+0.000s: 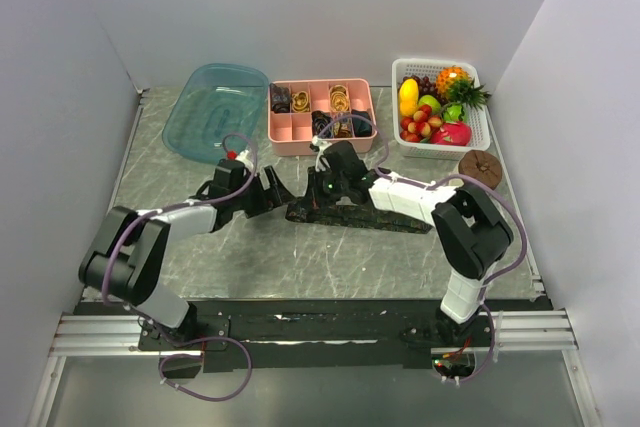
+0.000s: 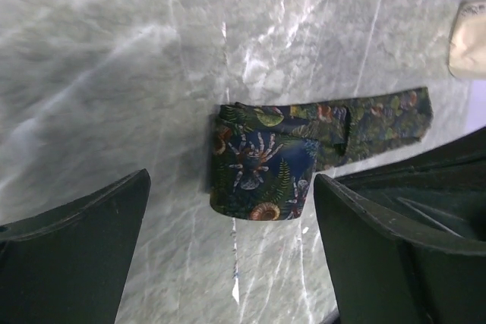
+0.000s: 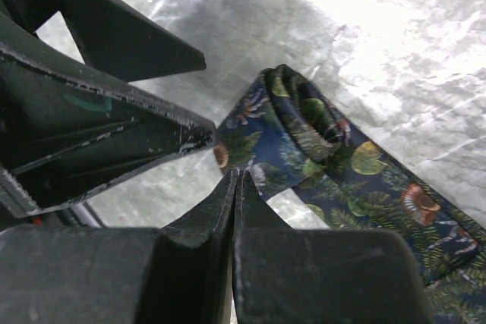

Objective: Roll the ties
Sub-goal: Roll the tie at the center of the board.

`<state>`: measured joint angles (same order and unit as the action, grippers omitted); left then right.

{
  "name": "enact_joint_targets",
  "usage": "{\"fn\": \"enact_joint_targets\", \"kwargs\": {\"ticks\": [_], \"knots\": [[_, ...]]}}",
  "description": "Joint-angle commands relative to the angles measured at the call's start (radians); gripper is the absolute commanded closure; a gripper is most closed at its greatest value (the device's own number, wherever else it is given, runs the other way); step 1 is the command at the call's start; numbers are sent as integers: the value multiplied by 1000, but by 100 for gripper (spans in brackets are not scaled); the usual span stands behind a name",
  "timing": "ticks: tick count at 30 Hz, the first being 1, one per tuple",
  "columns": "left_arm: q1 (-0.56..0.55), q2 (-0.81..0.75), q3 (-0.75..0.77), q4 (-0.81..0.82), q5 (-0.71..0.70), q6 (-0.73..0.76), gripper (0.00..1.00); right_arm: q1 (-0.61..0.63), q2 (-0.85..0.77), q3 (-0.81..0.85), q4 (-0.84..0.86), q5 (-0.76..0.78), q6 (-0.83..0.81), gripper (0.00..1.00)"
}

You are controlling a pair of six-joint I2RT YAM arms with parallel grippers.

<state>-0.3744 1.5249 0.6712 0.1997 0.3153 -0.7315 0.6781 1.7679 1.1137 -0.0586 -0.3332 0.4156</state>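
One tie (image 1: 360, 215) lies as a long strip across the middle of the table. It is navy with ferns and shells, and its left end (image 2: 262, 165) is folded over into a short flat roll (image 3: 304, 119). My left gripper (image 1: 283, 190) stands open just left of that end, its fingers (image 2: 76, 252) straddling the roll's near edge without touching it. My right gripper (image 3: 237, 176) is shut with nothing between the fingers. Its tips sit at the edge of the cloth beside the roll. Several rolled ties (image 1: 340, 100) sit in the pink tray (image 1: 285, 132).
A blue plastic tub (image 1: 215, 107) stands at the back left. A white basket (image 1: 480, 127) of toy fruit is at the back right, with a brown round lid (image 1: 480, 167) in front of it. Grey walls close both sides.
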Motion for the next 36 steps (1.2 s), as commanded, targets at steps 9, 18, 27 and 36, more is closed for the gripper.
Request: {"fn": "enact_joint_targets", "kwargs": {"ticks": [9,18,27,36], "knots": [[9,159,-25,244,162,-62,13,-23,113,110,-60,83,-44,100],[9,225,-44,342,203,-80,21,-48,114,89,-50,83,-41,100],[2,294,-36,402,212,-115,27,-49,104,43,-26,60,-24,100],[-35,339,-22,431,217,-149,36,-52,119,32,-41,83,-11,100]]}}
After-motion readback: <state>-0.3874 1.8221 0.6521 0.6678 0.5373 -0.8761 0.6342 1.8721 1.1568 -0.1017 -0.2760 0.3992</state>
